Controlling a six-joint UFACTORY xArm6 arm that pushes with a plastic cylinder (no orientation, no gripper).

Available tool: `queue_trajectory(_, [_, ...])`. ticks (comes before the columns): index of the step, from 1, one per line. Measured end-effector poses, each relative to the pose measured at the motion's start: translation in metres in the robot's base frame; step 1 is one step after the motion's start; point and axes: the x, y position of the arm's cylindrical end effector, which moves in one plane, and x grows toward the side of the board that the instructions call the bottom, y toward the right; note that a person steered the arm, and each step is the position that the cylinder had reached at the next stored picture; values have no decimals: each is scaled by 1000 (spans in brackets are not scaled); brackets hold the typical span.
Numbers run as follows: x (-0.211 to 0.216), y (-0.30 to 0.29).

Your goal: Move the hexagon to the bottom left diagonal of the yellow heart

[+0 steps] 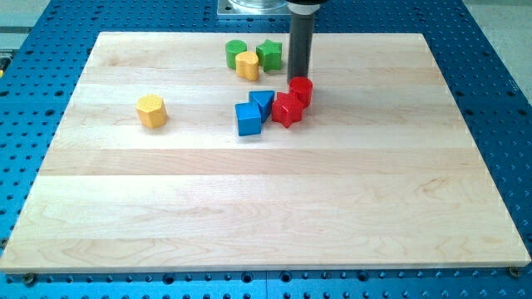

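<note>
The yellow hexagon (152, 110) lies alone at the board's left. The yellow heart (248, 65) sits near the view's top centre, between a green cylinder (235, 52) and a green star (269, 54). My tip (298, 80) is at the lower end of the dark rod (299, 46), right of the green star and just above the red cylinder (302, 90), seemingly touching it. The tip is far to the right of the hexagon.
A red star (287, 110) sits just below the red cylinder. A blue triangle (263, 100) and a blue cube (248, 119) lie to the left of the red star. The wooden board (266, 208) rests on a blue perforated table (499, 75).
</note>
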Motion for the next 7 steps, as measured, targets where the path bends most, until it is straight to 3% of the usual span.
queue_trajectory(2, [18,3])
queue_trajectory(4, [20,80])
queue_trajectory(6, [20,0])
queue_trajectory(7, [18,-70])
